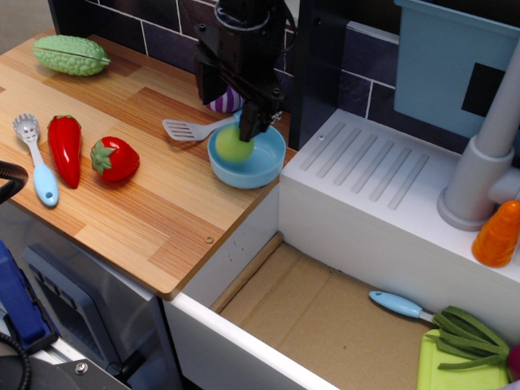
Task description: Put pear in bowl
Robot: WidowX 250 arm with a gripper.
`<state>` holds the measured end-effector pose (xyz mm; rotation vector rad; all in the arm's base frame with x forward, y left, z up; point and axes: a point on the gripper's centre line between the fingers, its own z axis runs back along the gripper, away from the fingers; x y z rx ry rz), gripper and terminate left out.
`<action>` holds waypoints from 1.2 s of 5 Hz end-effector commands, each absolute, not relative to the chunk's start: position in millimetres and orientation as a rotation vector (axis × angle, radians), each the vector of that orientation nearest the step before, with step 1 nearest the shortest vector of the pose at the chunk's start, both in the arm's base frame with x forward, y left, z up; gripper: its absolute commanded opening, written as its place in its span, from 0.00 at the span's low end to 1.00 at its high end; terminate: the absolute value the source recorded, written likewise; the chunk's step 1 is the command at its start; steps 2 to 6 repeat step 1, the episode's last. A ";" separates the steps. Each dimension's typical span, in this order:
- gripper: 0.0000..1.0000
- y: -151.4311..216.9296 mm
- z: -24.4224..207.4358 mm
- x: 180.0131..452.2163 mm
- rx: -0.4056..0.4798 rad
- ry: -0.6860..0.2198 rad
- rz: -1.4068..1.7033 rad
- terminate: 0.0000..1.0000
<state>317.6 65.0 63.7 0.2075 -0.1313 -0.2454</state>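
The pear [233,144] sits inside the bowl [262,163], toward its 9 o'clock side, a roundish fruit with no long axis worth naming. It lies directly below the fingers [246,128], which are spread open above it; they are already parted from the pear, and the pear looks low enough to be resting on the bowl floor. The coming move, as I judge it, turns on this vertical relation: the fingers have already parted and need only lift straight up, clear of the bowl rim. Only one arm is here. Outward from the bowl on the table [146,211]: one spatula [188,128] at its 10 o'clock, one purple onion [227,101] partly behind the arm at 11 o'clock, one strawberry [114,158] at 9 o'clock, one red pepper [64,148] beyond it, one blue-handled spoon [36,158] further left, and one bumpy green gourd [71,54] far off at 10 o'clock.
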 end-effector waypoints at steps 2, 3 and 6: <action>1.00 64.3 80.6 322.0 0.219 -0.185 -0.244 1.00; 1.00 64.3 80.6 322.0 0.219 -0.185 -0.244 1.00; 1.00 64.3 80.6 322.0 0.219 -0.185 -0.244 1.00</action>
